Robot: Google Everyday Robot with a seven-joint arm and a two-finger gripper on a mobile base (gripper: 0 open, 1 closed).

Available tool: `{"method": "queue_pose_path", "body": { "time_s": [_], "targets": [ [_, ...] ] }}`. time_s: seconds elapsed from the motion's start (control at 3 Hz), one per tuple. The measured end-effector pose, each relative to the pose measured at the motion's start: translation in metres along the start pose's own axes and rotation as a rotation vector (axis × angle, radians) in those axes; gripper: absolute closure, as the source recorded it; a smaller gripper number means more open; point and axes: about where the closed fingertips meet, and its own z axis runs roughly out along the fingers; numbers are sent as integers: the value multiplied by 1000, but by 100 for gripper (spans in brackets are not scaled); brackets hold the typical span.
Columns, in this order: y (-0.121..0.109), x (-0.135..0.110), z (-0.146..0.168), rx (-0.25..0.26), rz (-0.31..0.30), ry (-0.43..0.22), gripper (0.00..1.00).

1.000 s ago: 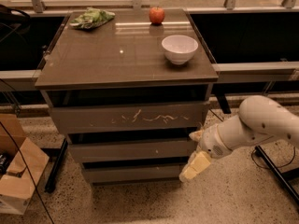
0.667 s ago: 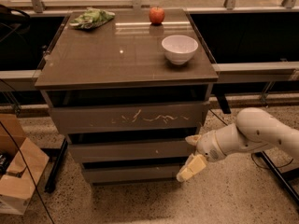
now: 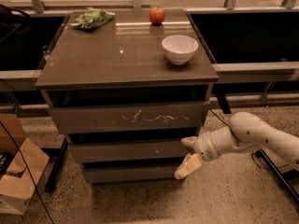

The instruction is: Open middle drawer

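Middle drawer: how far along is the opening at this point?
Done: the approach; the pincer is at the right end of the middle drawer. In hand: its open fingers seem to bracket that front's top and bottom edges, with no clear grip. Left: the pull itself; the drawer sits flush, not yet opened.

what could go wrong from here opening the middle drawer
The tool sits at the right end of the middle drawer, fingers spread.
1. The front has no handle, so a finger may slip off instead of catching the edge.
2. The lower finger hangs by the bottom drawer and might hook that instead.
3. Pulling from one end may jerk the cabinet; the apple on top could roll.
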Motion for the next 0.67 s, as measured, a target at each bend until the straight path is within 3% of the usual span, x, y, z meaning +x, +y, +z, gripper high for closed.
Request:
{"method": "queue_pose_path", "body": {
  "time_s": [0.33, 0.67],
  "targets": [
    [-10, 6, 15, 40, -2, 24, 0],
    [-41, 7, 29, 138, -38, 50, 0]
  ]
}}
